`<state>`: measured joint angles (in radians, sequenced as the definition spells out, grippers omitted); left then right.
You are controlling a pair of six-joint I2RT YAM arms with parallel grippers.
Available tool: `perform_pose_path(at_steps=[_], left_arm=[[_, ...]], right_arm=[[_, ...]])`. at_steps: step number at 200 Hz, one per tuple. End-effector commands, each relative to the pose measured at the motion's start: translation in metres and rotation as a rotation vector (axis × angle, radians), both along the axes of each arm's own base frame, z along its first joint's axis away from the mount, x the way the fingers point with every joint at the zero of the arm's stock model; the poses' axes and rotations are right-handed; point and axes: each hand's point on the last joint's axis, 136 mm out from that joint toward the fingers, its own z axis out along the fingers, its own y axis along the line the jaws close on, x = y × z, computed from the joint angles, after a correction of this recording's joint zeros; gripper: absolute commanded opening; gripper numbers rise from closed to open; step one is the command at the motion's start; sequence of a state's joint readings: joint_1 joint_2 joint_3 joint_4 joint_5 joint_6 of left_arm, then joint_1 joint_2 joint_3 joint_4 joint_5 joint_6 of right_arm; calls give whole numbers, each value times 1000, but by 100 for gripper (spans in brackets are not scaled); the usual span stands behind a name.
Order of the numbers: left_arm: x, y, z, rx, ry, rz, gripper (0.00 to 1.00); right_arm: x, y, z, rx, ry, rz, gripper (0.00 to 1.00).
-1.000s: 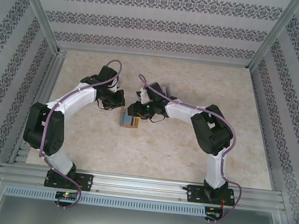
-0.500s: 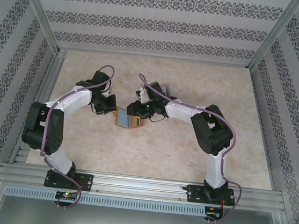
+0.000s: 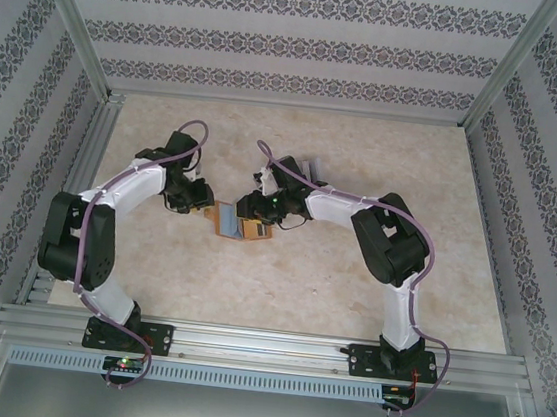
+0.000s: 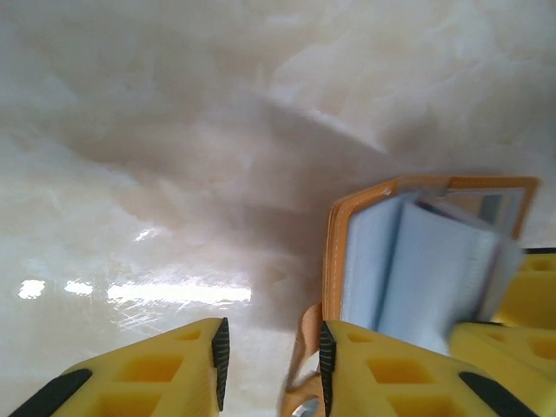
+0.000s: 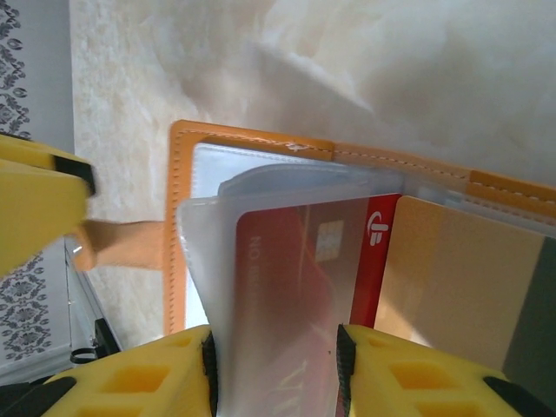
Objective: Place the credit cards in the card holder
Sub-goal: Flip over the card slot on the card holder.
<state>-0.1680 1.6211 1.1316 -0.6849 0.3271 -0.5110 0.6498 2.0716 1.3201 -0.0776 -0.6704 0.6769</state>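
a: entry one, what is being changed?

b: the left fingers [image 3: 204, 207] are being brought down and out to the left. a second ago they were being held closed at the left part of the card holder [image 3: 237, 223]; now they are being set just beside its left edge. the holder is being kept near the middle of the bench [image 3: 299, 291], lying open.

a: meaning for the task?

b: judged only: the holder is being steadied from the left so that loading can be carried on from the right.

a: entry two, state of fingers?

b: the left fingers are being held parted, with the orange closure tab [image 5: 117, 248] lying between them and not being squeezed. the right fingers [image 3: 248, 208] are also being held parted over the pockets, with nothing seen being pinched.

a: entry three, container and contents?

b: the clear pockets [image 4: 408, 269] are being fanned upward. a red card [image 5: 295, 261] is being seen inside one sleeve. a tan panel [image 5: 452, 278] is being shown beside it; whether it is a card or a flap cannot be told.
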Motion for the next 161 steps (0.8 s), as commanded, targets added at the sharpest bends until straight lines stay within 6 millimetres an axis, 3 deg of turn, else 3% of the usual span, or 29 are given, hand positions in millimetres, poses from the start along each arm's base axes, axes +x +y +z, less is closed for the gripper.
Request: perform_pose_path(at_steps=[1,23,49,88,161], left_arm=[[0,9,19,33,-30,-13,35],[1,7,25,23,-34,-17,35],[7,4,46,5,-79,-18,35],[18,-16,74,-109,-142,-23,36],[17,-23,66,-138,-129,-32,36]], right_arm=[[2,-5,-12,-34,11,-9,42],[3,-9,-12,-66,-1,-14,42],[6,-16,-14,-83,-6,-28,45],[7,-19,-12,-93,-11,-36,50],[10,-17,0,-94,-29,-22,45]])
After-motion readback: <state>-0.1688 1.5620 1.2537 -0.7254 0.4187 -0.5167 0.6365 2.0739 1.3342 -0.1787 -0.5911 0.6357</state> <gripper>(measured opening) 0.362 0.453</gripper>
